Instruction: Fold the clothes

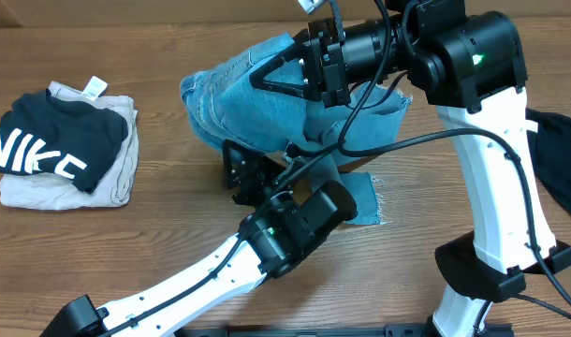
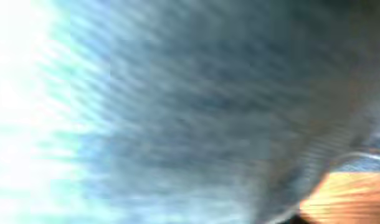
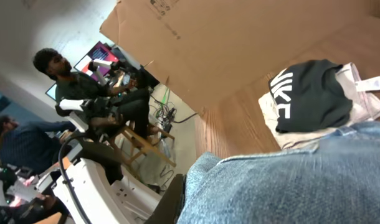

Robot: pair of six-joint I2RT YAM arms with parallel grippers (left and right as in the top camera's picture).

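The jeans point(image 2: 177, 112) fill the left wrist view as blur, hiding the left jaws.

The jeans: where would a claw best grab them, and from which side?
Probably the frayed hem of the jeans: it lies flat and uncovered toward the near edge of the table, so come from that side. The rest is held up off the table by the right gripper.

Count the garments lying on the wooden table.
4: light-blue denim jeans centre; black NIKE-lettered top left, atop a beige garment; black garment at right edge. More may be hidden.
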